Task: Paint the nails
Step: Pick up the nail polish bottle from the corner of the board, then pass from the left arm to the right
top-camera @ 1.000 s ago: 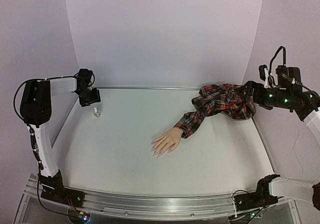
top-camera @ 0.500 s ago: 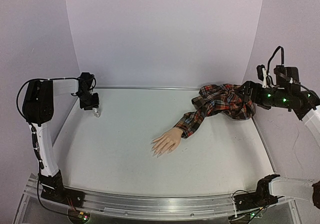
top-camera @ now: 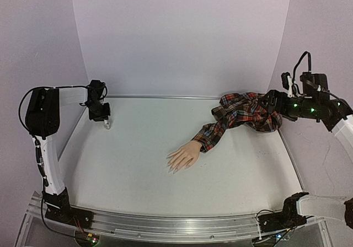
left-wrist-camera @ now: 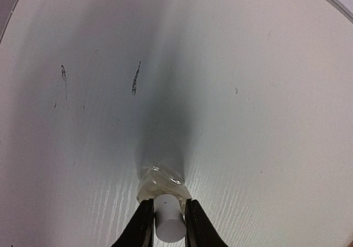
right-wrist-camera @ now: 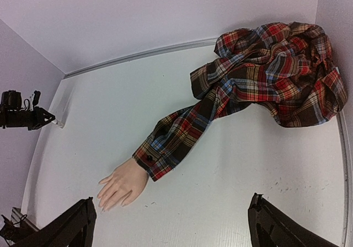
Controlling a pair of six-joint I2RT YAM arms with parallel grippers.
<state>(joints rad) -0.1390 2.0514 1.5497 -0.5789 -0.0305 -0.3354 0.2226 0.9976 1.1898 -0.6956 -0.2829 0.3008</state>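
Two arms at opposite far corners of the table (top-camera: 138, 170). Plaid shirt (top-camera: 251, 112) heaped at the far right, its sleeve (top-camera: 218, 128) trailing down-left to the mannequin hand (top-camera: 185, 155) lying flat about mid-table. Long axis of hand and sleeve runs from far right to near left, so the nails (top-camera: 173, 168) sit at the near-left end, fingertips aimed toward the left arm's side. Right gripper (right-wrist-camera: 172, 225) hangs over the shirt heap, spread wide with nothing between its jaws; it looks along the sleeve from the heap end, well apart from the nails. Left gripper (left-wrist-camera: 168, 204) is down at the far-left edge, jaws pinching the white cap (left-wrist-camera: 169, 225) of the small clear bottle (left-wrist-camera: 160, 182), which stands upright on the table. From it the nails lie to the right and nearer the bases, well apart; judged from the top view it is the closer of the two, and it faces the fingertips. Against a second ago: the left gripper has come down from above the bottle and its jaws have narrowed onto the cap; the right arm has edged slightly left; hand, sleeve and shirt have not moved.
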